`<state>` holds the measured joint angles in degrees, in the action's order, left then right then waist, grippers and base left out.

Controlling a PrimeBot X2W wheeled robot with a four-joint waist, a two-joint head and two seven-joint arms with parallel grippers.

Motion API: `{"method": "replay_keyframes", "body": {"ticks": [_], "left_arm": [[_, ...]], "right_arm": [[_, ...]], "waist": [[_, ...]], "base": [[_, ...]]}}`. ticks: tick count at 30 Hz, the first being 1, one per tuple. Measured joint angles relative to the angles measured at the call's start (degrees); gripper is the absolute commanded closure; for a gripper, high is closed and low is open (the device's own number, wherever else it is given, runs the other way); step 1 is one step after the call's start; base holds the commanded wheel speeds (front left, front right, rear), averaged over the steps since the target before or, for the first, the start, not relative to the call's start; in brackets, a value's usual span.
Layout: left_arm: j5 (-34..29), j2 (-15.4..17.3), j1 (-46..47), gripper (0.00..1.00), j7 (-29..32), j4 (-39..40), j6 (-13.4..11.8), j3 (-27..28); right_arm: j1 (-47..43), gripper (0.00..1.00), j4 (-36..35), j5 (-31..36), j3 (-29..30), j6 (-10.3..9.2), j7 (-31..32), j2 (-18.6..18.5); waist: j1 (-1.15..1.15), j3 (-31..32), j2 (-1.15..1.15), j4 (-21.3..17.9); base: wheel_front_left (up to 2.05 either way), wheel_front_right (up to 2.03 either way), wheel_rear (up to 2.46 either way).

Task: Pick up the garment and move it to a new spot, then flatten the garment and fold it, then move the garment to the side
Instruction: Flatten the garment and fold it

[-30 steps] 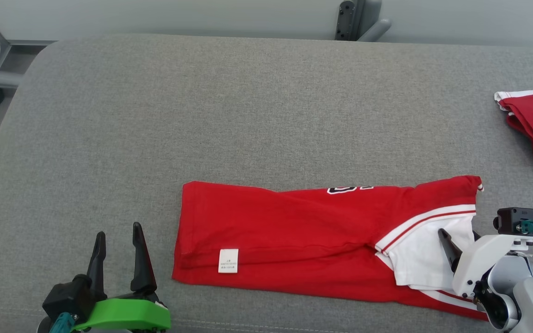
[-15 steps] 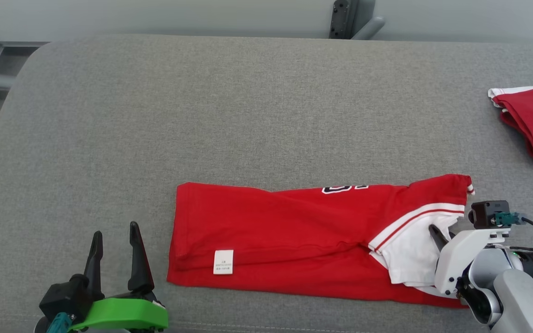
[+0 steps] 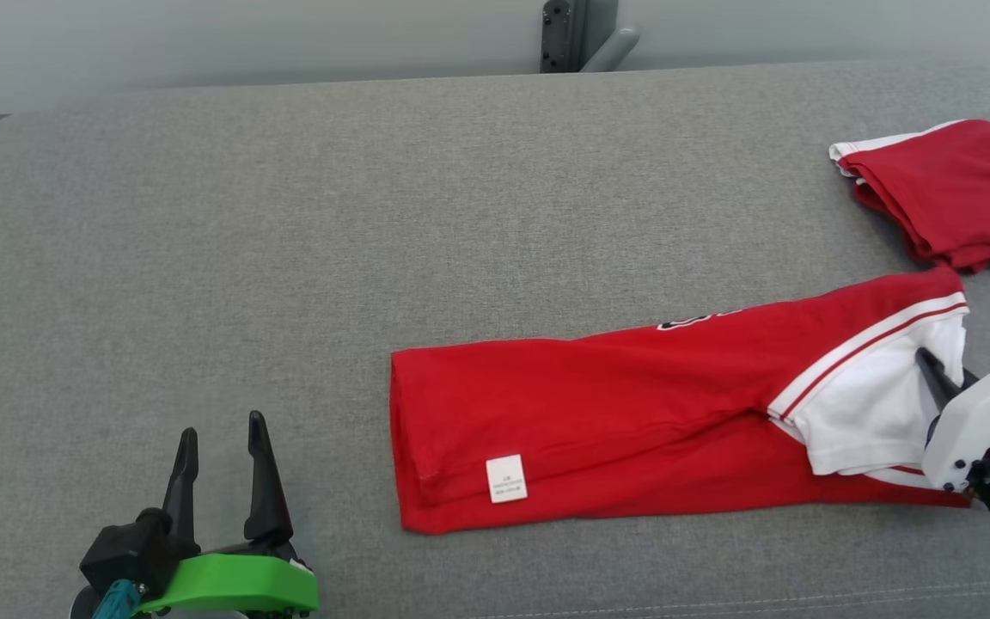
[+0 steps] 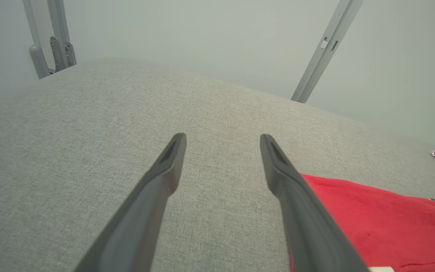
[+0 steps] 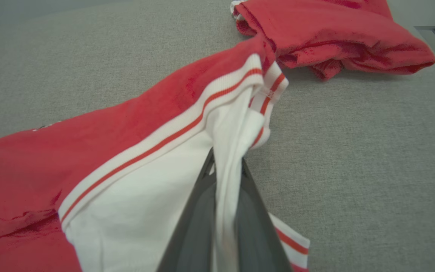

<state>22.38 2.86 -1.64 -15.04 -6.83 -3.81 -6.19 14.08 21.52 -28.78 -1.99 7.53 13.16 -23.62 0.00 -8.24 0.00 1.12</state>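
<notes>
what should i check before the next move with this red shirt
1. Right gripper shut on the white sleeve: ok.
2. Grip holds every layer of the sleeve: cannot tell.
3. Left gripper open and off the red shirt: ok.
4. Shirt lying flat in its long fold: not ok, its right end is pulled up by the right gripper.
5. Shirt's far corner apart from the other red garment: not ok, it looks up against it.
</notes>
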Motion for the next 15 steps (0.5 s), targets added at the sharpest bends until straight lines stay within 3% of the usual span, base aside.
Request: {"method": "replay_keyframes", "body": {"ticks": [8, 15], "left_arm": [[-0.41, -0.02, 0.46, 0.0, 0.01, -0.45, 0.05, -0.8], [-0.42, -0.02, 0.67, 0.0, 0.01, -1.05, 0.26, -1.38]], "right_arm": [[-0.46, 1.0, -4.45, 0.57, 2.79, 0.0, 2.58, 1.12], [-1.22, 1.0, -11.46, -1.59, -1.78, -0.01, 4.22, 2.86]], "waist": [[0.0, -0.03, 0.0, -3.11], [0.0, 0.8, 0.0, -3.76]], "base": [[0.0, 0.0, 0.0], [0.0, 0.0, 0.0]]}}
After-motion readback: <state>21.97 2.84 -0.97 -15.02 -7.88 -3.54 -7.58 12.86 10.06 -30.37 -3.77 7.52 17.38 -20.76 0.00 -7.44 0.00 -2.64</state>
